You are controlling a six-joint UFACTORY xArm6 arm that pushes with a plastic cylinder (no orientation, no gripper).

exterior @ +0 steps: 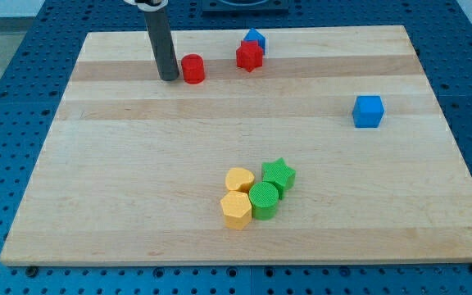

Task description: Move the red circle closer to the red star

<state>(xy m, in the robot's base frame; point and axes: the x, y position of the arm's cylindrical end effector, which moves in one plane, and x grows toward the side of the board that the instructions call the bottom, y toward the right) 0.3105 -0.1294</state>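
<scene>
My tip (169,79), the lower end of a straight dark rod, rests on the wooden board (138,164) near its top edge, left of centre. It holds nothing; it is a bare rod with no jaws. Just beside it, on the view's right, stands the red circle (192,69), a short red plastic cylinder; whether the two touch I cannot tell.

Further to the view's right along the same top edge sits the red star (249,56), a red plastic star-shaped block, clearly apart from the red circle. Touching it from behind is a blue block (255,38), whose shape is partly hidden.

A blue plastic cube (368,111) stands alone near the board's right edge. Near the bottom edge, about centre, four blocks cluster together: a yellow heart (239,179), a yellow hexagon (236,211), a green circle (263,201) and a green star (279,174).

The board is pale, striped wood lying on a blue perforated surface (6,82). No writing or labels can be read.
</scene>
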